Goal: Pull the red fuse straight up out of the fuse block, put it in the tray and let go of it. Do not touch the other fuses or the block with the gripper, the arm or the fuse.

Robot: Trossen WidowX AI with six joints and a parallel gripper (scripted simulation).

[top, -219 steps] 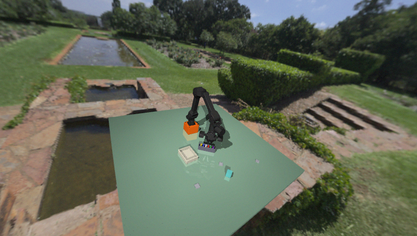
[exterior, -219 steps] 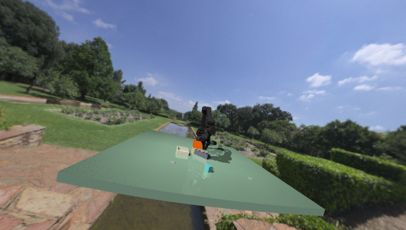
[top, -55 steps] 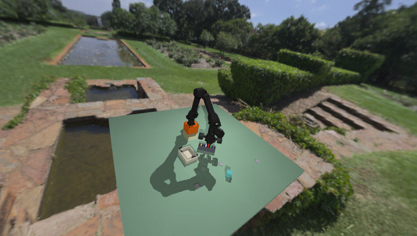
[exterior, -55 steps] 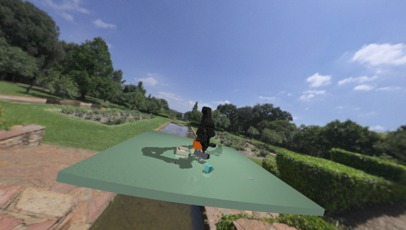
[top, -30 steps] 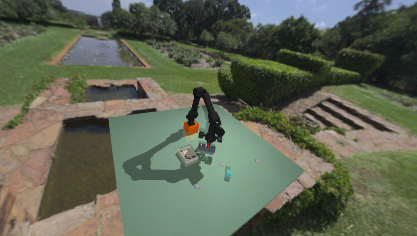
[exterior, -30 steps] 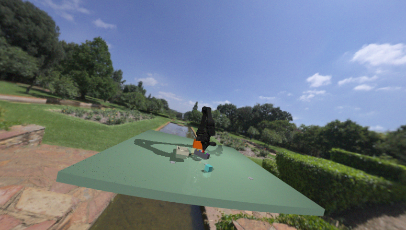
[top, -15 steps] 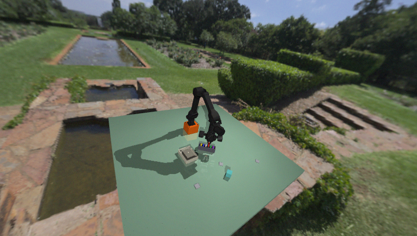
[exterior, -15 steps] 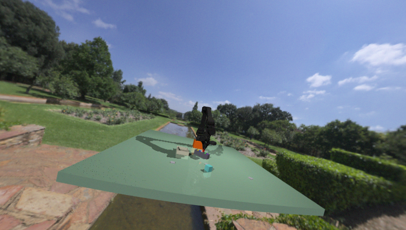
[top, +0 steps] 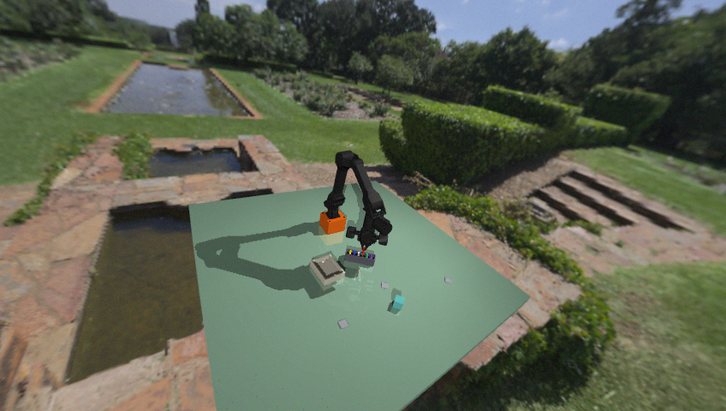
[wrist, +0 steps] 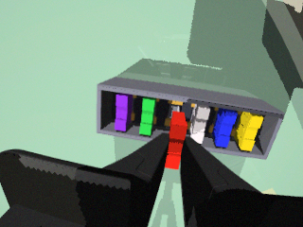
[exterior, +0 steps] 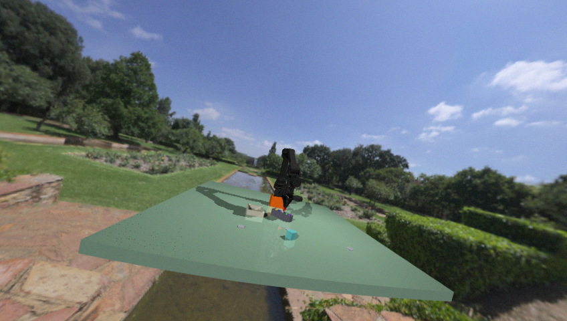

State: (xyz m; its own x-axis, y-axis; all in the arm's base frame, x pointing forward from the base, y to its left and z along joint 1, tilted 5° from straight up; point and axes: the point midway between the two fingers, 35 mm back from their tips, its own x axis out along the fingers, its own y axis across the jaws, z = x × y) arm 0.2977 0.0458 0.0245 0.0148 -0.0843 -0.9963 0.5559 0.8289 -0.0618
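The red fuse (wrist: 176, 142) is gripped by the closed gripper (wrist: 172, 163), partly raised, and the white fuse (wrist: 201, 124) just beside could be brushed if any sideways drift is allowed.

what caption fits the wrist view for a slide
Tool shut on the red fuse, above the fuse block.

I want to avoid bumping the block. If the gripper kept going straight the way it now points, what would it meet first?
Probably the grey rectangular fuse block. The black parallel-jaw gripper, shut on the small red fuse, points down at the block's vacated slot between the green fuse and white fuse; depth is unclear.
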